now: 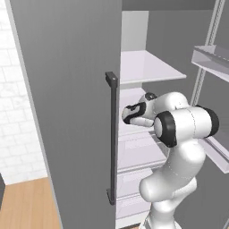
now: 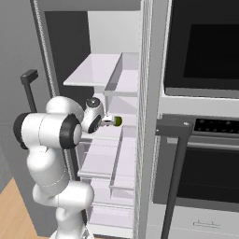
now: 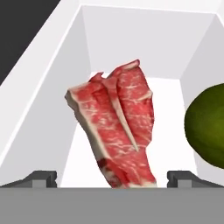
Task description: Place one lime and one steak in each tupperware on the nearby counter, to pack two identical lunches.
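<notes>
In the hand view a red-pink steak (image 3: 120, 124) with white streaks lies in a white fridge bin (image 3: 52, 109), straight ahead of my gripper (image 3: 113, 178). The gripper is open, its two dark fingertips (image 3: 43, 177) standing either side of the steak's near end with nothing held. A green lime (image 3: 208, 127) sits in the same bin, to the right of the steak. From the right base view the gripper (image 2: 108, 121) reaches into the fridge at mid height, with the lime (image 2: 118, 121) just beyond it. The tupperware and the counter are out of view.
The grey fridge door (image 1: 67, 112) stands open on the left, its dark vertical handle (image 1: 112, 134) close to my wrist. White fridge shelves (image 2: 98, 67) lie above and below the hand. A wall oven (image 2: 205, 46) stands to the right.
</notes>
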